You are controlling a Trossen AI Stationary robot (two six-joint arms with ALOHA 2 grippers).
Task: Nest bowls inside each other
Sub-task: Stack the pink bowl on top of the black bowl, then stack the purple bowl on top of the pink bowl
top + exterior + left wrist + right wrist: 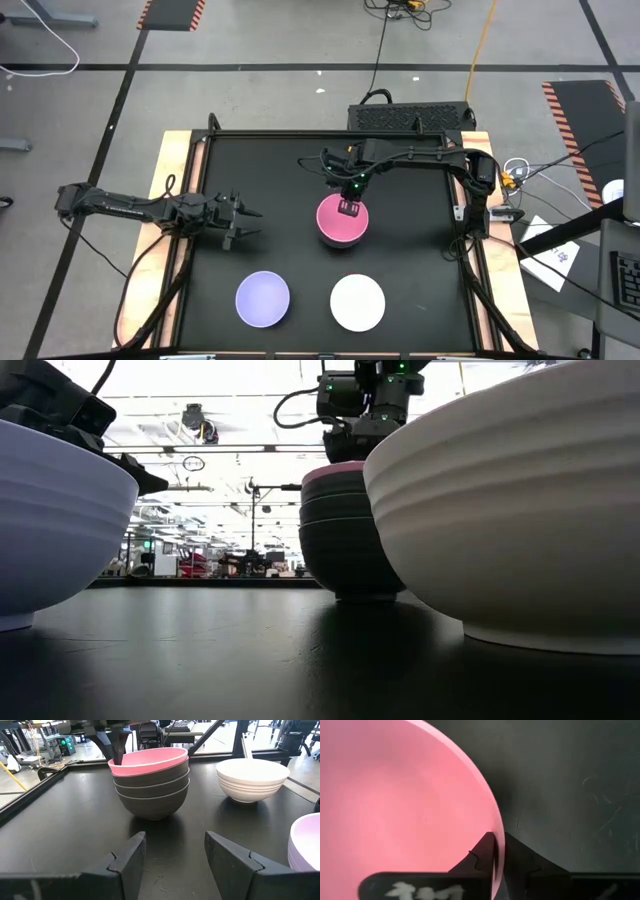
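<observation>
1. In the high view, the pink bowl [342, 221] was seen near the middle of the black table [280, 180], topping a stack. The right gripper [349, 208] was placed over the pink bowl's far rim. The lavender bowl [263, 299] and the white bowl [357, 302] were set apart at the near edge, side by side. The left gripper [252, 222] was held to the left of the stack, well apart from it, its fingers spread wide and nothing between them.

2. In the low view, the stack of black bowls [345, 550] was shown nested, with the pink bowl on top and the right gripper [370, 430] directly above it. The white bowl [520, 510] and the lavender bowl [55, 520] were seen close by on either side.

3. In the left wrist view, three black bowls [152, 790] were counted under the pink bowl [148, 761]; the left gripper's fingers [127, 860] were parted and empty.

4. In the right wrist view, the pink bowl's rim [496, 845] was pinched between the right gripper's narrowly set fingers [482, 855].
</observation>
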